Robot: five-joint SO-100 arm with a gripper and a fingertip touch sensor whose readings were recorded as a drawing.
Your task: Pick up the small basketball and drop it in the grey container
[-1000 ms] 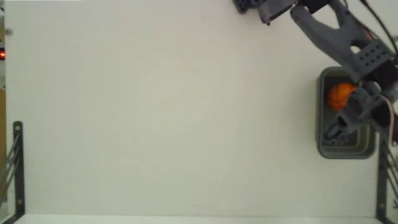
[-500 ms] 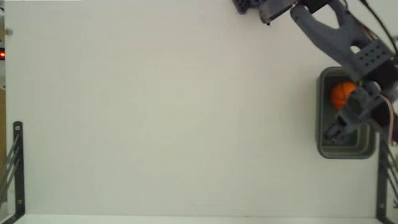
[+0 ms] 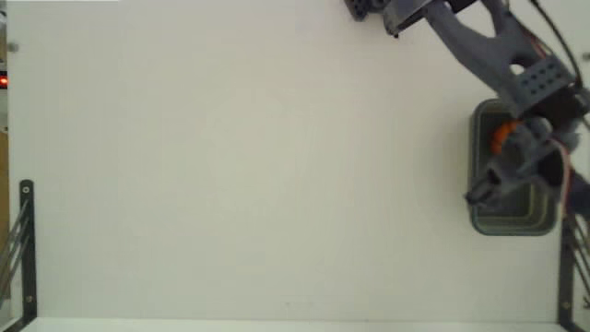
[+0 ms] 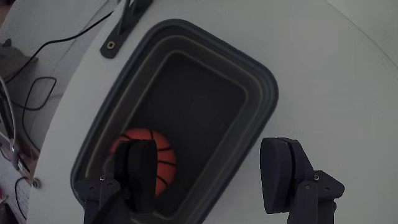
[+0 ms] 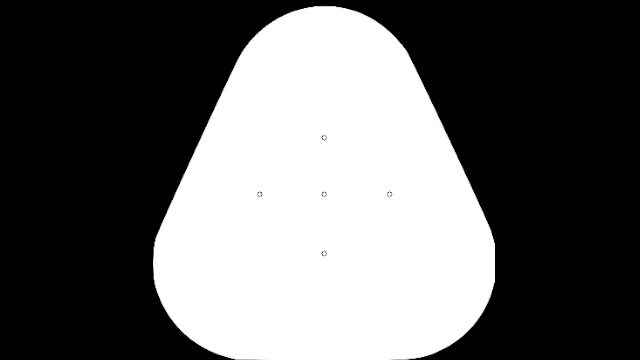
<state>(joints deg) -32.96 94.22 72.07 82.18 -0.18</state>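
Note:
The small basketball (image 4: 163, 158) is orange with black seams and lies inside the grey container (image 4: 261, 74), at its near left corner in the wrist view. My gripper (image 4: 210, 149) hangs open above the tub with nothing between its fingers; the left finger (image 4: 140, 174) covers part of the ball. In the fixed view the grey container (image 3: 516, 223) sits at the table's right edge. Only a sliver of the basketball (image 3: 501, 135) shows at its upper end, behind my gripper (image 3: 493, 184), which reaches over the tub's left rim.
Black metal brackets stand at the table's left edge (image 3: 26, 249) and right edge (image 3: 564, 267); one bracket (image 4: 124, 25) lies just beyond the tub. Loose cables (image 4: 37, 81) run off the table's side. The arm's base (image 3: 369, 9) is at the top edge.
My gripper has swung a little to the left and now reaches over the tub's left rim. The ball stays in the tub's upper end, more covered by the arm.

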